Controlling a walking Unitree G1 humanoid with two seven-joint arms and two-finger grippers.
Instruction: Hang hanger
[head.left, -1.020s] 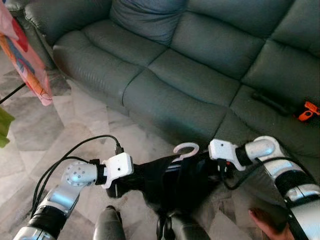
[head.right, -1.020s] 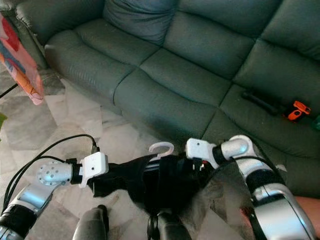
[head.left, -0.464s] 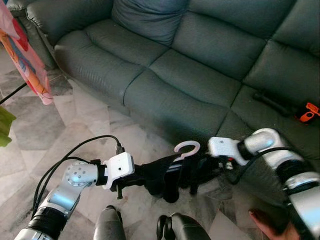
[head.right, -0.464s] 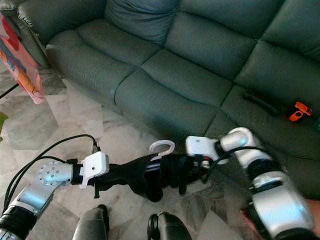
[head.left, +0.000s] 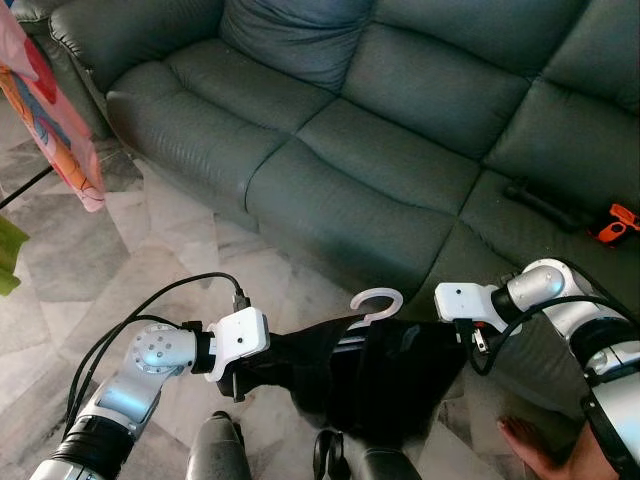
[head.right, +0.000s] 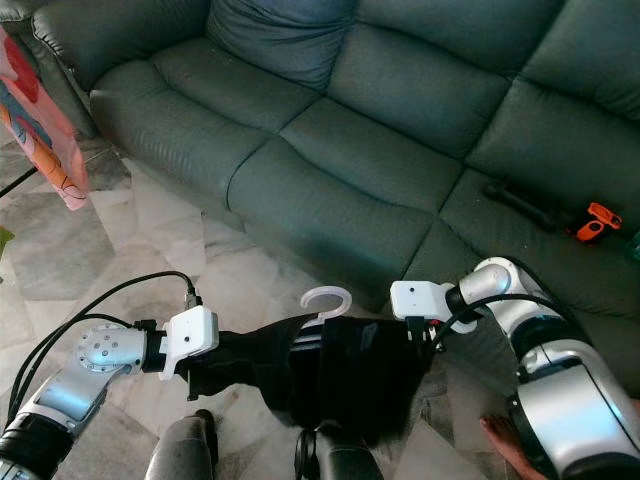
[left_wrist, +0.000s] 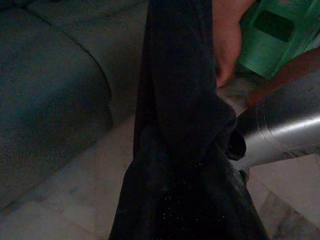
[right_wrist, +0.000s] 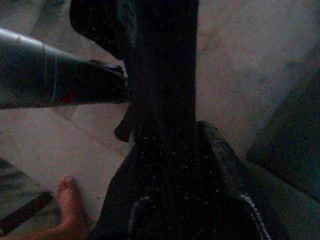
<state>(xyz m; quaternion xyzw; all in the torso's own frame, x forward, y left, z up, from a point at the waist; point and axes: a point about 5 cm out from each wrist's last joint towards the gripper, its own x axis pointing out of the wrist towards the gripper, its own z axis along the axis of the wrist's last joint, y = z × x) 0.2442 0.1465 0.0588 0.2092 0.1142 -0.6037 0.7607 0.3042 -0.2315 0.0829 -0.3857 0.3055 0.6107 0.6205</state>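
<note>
My head views are evenly lit by soft daylight, fairly bright, and sharp across the frame. The green sofa (head.left: 400, 120) shows gentle sheen on its cushions, with dim creases between them. The pale marble floor (head.left: 150, 250) reflects light with a mild glare. The black garment (head.left: 370, 375) is so dark that its folds barely read, while the white hanger hook (head.left: 377, 303) stands out crisply. My wrist views are much dimmer and grainy; there the garment (left_wrist: 180, 150) is a near-black mass, close to the lens and soft in focus.
</note>
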